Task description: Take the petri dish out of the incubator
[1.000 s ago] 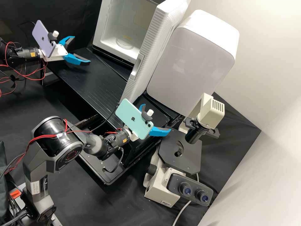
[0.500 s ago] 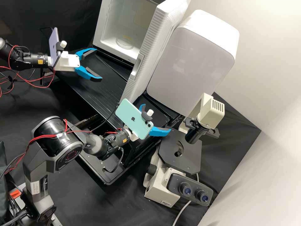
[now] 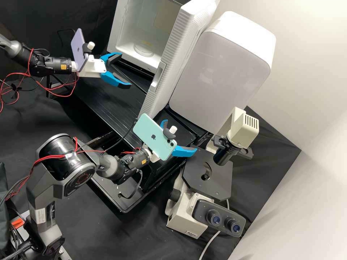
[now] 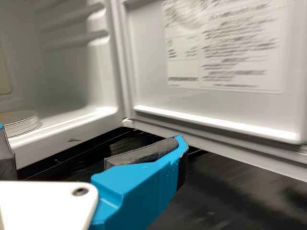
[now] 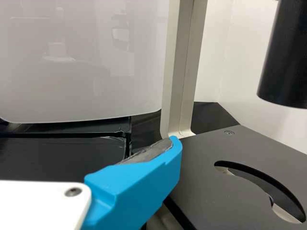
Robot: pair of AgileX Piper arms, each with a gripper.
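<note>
Clear petri dish [image 3: 143,49] inside open incubator [image 3: 134,21]

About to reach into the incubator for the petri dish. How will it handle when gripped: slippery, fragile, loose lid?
The petri dish looks clear, thin and smooth, so probably light and slippery; squeeze gently. The left wrist view shows layered edges, possibly a loose lid that may slide. It lies flat on the incubator floor, so rolling seems unlikely.

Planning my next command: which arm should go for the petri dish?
Left. The left gripper is open at the incubator mouth, facing the petri dish; the right gripper sits by the microscope.
</note>
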